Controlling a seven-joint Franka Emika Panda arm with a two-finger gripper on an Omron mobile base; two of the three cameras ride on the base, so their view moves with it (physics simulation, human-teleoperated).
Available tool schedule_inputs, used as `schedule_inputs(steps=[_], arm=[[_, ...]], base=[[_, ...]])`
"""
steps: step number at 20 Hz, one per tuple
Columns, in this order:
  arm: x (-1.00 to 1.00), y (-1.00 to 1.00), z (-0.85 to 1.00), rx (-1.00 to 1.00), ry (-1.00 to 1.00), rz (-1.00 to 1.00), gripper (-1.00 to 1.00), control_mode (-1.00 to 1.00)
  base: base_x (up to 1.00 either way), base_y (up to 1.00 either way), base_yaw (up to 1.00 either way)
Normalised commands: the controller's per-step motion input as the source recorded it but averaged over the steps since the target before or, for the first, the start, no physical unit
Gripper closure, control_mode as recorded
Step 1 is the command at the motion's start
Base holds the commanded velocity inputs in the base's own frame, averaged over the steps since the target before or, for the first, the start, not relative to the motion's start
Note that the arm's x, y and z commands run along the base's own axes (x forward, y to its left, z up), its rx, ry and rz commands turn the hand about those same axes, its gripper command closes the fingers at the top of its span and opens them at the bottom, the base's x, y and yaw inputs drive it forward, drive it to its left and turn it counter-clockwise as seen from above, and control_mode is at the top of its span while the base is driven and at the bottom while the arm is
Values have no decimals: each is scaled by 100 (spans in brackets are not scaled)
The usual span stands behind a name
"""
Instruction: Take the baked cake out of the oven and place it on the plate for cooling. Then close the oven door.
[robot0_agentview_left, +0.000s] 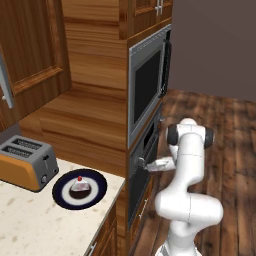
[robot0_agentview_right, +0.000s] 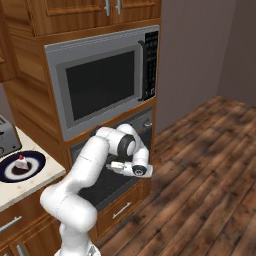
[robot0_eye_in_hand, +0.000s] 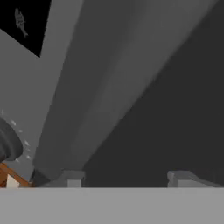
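Observation:
The baked cake (robot0_agentview_left: 79, 185), a small white-frosted slice with a red cherry, sits on the plate (robot0_agentview_left: 60, 192) on the counter; the right base view shows the same cake (robot0_agentview_right: 20, 164) and plate (robot0_agentview_right: 38, 160) at far left. The dark grey oven (robot0_agentview_left: 142, 187) is under the microwave, its oven door (robot0_agentview_right: 107, 186) upright against the front. My gripper (robot0_agentview_left: 141, 163) is right at the door's upper part, also visible from the right (robot0_agentview_right: 111, 166). In the hand view my gripper (robot0_eye_in_hand: 127, 179) is open, fingertips (robot0_eye_in_hand: 72, 179) apart with nothing between them, close below the door's bar handle (robot0_eye_in_hand: 100, 87).
A silver-framed microwave (robot0_agentview_right: 100, 80) fills the cabinet above the oven. A toaster (robot0_agentview_left: 25, 160) stands left of the plate on the pale counter (robot0_agentview_left: 30, 225). The oven knob (robot0_eye_in_hand: 6, 146) and black display (robot0_eye_in_hand: 24, 22) lie beside the handle. Wooden floor (robot0_agentview_right: 200, 175) stretches right.

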Motion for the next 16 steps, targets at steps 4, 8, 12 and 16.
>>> schedule_inputs(steps=[4,8,12,16], arm=[[25,100,42,-11,-38,0,-100,-100],[2,100,9,-6,-43,0,-100,-100],[0,100,5,-3,-46,0,-100,-100],[0,100,1,0,-42,0,-100,-100]], base=[[0,0,0],[0,0,0],[0,0,0],[0,0,0]])
